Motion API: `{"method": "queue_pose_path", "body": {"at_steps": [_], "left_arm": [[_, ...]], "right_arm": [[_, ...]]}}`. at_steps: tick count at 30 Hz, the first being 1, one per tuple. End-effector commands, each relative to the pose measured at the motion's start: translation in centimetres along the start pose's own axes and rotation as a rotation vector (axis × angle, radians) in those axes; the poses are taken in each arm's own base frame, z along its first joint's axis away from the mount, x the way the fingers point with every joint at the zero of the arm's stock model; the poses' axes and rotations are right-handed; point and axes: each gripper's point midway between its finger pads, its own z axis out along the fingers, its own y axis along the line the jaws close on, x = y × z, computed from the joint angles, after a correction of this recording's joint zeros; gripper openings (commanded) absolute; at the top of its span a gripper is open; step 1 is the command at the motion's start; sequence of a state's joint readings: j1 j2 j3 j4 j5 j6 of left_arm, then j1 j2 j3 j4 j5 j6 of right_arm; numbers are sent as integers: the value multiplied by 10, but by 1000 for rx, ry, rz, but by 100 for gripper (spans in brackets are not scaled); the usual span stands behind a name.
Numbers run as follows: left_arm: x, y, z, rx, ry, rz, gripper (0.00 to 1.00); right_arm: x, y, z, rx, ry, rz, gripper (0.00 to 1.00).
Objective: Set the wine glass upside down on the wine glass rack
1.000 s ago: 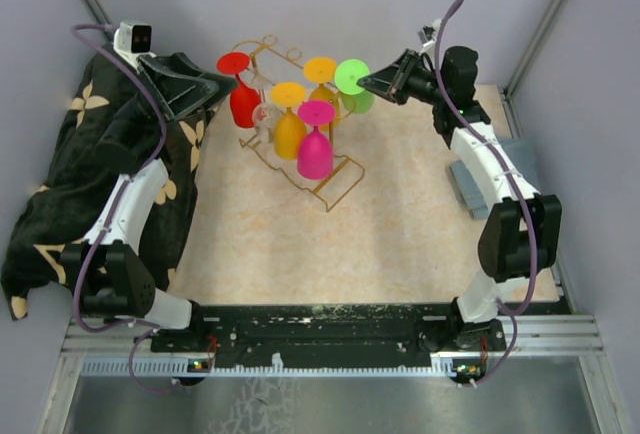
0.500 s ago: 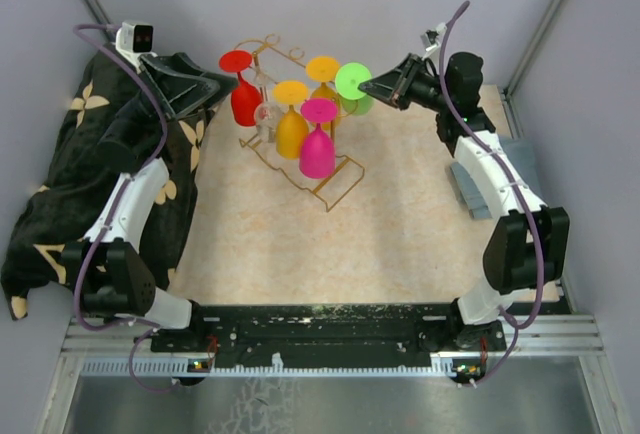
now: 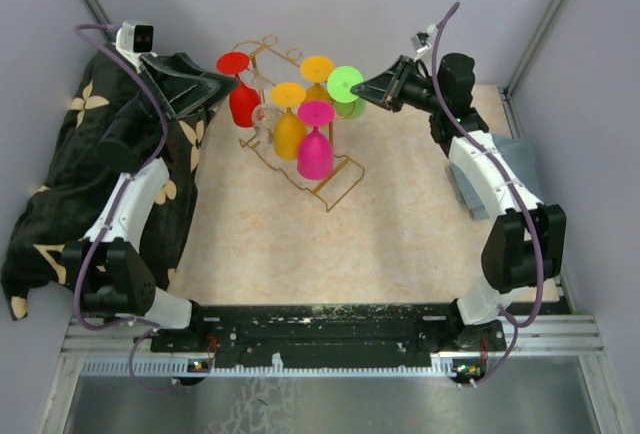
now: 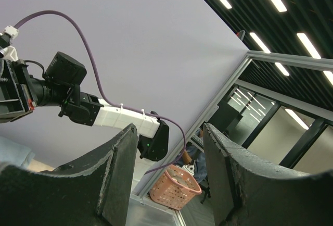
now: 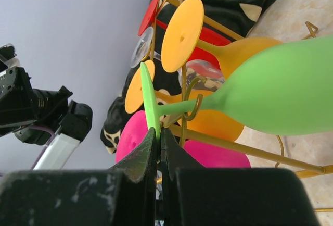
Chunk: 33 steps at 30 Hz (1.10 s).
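Observation:
The green wine glass [image 3: 346,80] hangs foot-up at the right rear of the gold wire wine glass rack [image 3: 327,194]. My right gripper [image 3: 364,85] is shut on the rim of its flat foot. In the right wrist view the right gripper [image 5: 158,132] pinches the thin green foot [image 5: 149,98]. There the green stem passes through a gold hook of the rack [image 5: 193,112], and the bowl [image 5: 281,96] reaches right. My left gripper [image 3: 224,83] is raised at the rack's left, open and holding nothing, and is also seen as the left gripper [image 4: 169,132].
Red [image 3: 243,102], orange [image 3: 290,130] and pink [image 3: 314,154] glasses hang inverted on the rack, with another orange one [image 3: 320,68] behind. A black flowered cloth [image 3: 60,184] covers the left side. A grey block [image 3: 466,190] lies by the right arm.
My right gripper has carried the green glass slightly left, closer into the rack. The left arm has not moved.

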State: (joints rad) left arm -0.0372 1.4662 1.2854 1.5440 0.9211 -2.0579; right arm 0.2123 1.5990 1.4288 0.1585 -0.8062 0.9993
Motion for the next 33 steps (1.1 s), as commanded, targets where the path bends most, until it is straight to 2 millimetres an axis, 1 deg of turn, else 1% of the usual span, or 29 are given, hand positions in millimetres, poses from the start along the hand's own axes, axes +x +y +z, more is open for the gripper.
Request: {"method": "queue_pose_path", "body": {"at_steps": [1,10,12,13,14,18,21,22,26,28,33], "left_arm": [[27,-30,-6,125,81,200,59],[27,-31,-6,125,79,197,59],[27,-31,-6,124,82,199,59],[27,-31,-6,123,82,200,59],[27,-31,-6,124,82,199,59],[28,-32,-6,125,82,200,59],[28,-31,-6,124,82,199,59],[27,-31,-6,123,81,199,59],[28,-30,-7,123,80,197,59],[28,-29,-7,122,82,197,59],[29,-28,-7,113,94,204,60]], "right_arm": [[-11,26,3,-70,-12,-60,0],[-12,14,9,-42,1,-49,0],[-12,15,9,-41,2,-40,0],[-10,1,15,-24,13,-13,0],[-9,-2,16,-21,16,-6,0],[-10,0,16,-19,17,3,1],[-11,2,15,-21,16,-2,13],[-11,4,14,-22,14,-4,15],[-11,4,11,-25,9,-5,21],[-13,17,3,-43,-6,-17,23],[-16,26,-13,-56,-32,-20,32]]}}
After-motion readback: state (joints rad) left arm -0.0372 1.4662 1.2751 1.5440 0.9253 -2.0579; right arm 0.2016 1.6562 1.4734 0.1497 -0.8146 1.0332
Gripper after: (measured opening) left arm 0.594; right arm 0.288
